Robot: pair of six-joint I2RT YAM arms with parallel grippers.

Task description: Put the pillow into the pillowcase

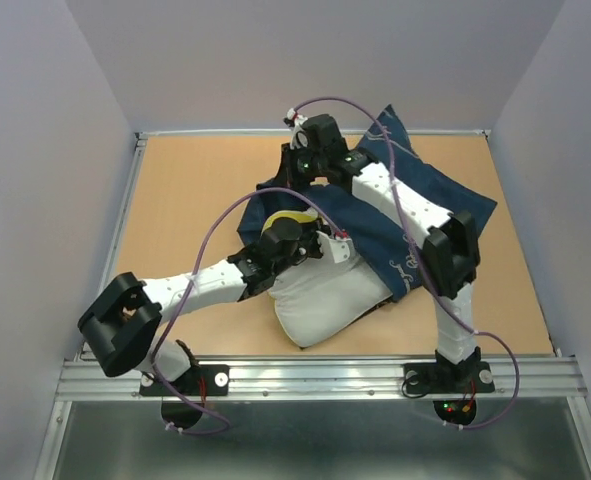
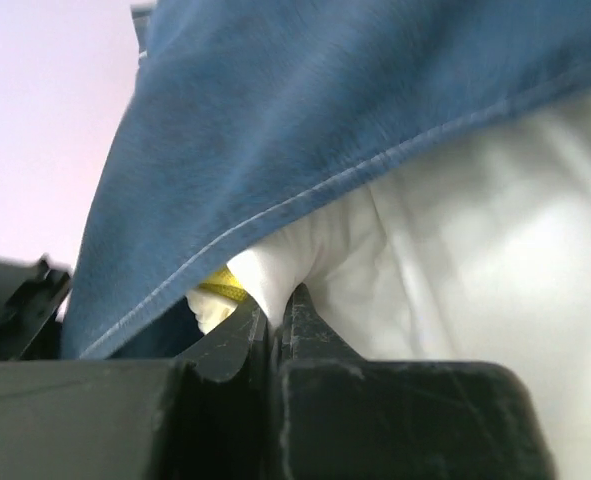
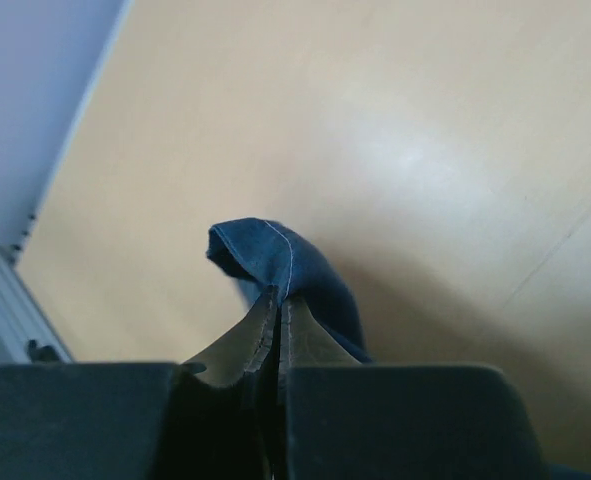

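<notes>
The pillow [image 1: 325, 300], soft and white with a lightly textured cover, is lying at the near middle of the worktop [image 1: 185, 200]. Its near end is bulging out bare, while its far end is sitting under the pillowcase [image 1: 370, 235], a dark navy cloth with thin white drawings, lettering and a pale stitched hem, crumpling toward the far right. A yellow band [image 2: 220, 287] is peeking out at that hem. The left claw [image 2: 275, 305] is pinching a fold of the white pillow fabric just beneath the hem, jaws pressed nearly together. The right claw [image 3: 277, 300] is gripping a folded edge of the navy cloth, jaws closed on it, holding it above the smooth tan worktop at the far side. The right arm [image 1: 405, 205] is crossing over the case.
</notes>
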